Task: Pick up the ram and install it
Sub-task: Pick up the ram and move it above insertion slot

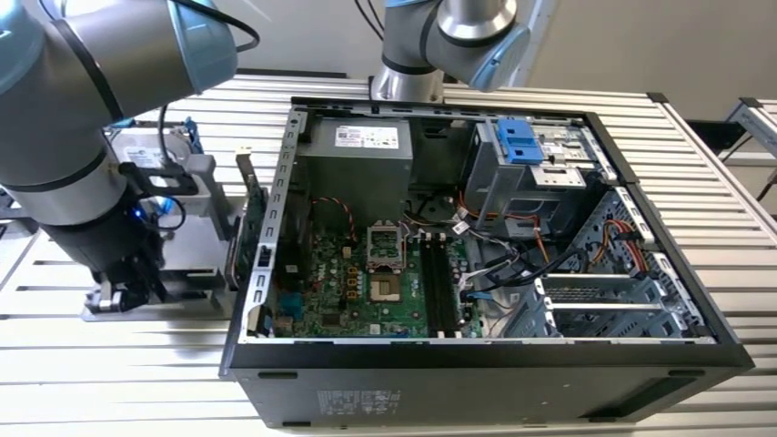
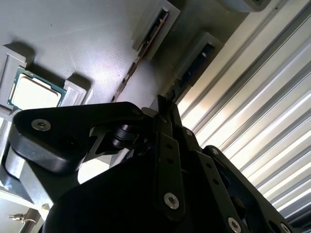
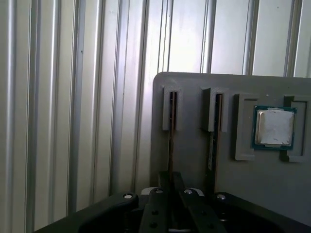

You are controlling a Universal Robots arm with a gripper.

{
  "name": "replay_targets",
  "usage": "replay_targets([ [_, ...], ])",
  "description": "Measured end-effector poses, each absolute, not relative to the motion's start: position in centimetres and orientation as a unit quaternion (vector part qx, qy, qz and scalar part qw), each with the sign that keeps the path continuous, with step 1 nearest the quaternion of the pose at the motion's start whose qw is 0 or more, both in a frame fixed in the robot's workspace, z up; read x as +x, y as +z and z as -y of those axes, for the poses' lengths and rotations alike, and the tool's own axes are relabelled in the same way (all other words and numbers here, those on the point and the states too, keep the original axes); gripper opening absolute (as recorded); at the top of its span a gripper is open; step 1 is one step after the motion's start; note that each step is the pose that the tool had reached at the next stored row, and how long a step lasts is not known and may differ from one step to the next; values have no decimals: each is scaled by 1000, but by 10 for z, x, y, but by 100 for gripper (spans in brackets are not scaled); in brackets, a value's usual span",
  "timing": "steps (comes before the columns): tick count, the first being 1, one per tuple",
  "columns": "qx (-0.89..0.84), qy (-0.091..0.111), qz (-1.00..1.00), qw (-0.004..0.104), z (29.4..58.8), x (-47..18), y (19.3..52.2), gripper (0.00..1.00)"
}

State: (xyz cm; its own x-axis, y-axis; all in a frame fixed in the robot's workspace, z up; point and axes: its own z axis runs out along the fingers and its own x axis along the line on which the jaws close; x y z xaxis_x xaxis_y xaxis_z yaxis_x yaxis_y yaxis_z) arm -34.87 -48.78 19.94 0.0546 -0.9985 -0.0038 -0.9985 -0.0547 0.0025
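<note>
Two ram sticks stand on edge in slots of a grey tray (image 3: 192, 145). The ram (image 3: 171, 121) in the slot nearest the tray's edge runs straight in between my fingers. My gripper (image 3: 170, 178) sits low over it, jaws pressed close on the thin board. In the second wrist view the same ram (image 2: 194, 65) leads to my gripper (image 2: 169, 104). The other stick (image 3: 214, 131) stands free beside it. In the exterior view my gripper (image 1: 127, 291) is down at the tray (image 1: 182, 273), to the left of the open computer case (image 1: 486, 364).
A processor chip (image 3: 274, 127) lies in a tray pocket beyond the second stick. Inside the case, the motherboard (image 1: 352, 282) shows long black memory slots (image 1: 439, 282). A green card (image 1: 255, 218) stands against the case's left wall. The slatted table (image 1: 109, 382) surrounds everything.
</note>
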Motion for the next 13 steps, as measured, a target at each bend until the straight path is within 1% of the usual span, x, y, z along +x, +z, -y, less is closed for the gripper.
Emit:
replay_targets([
  [13,-726,2,-688,0,488,-349,209,0],
])
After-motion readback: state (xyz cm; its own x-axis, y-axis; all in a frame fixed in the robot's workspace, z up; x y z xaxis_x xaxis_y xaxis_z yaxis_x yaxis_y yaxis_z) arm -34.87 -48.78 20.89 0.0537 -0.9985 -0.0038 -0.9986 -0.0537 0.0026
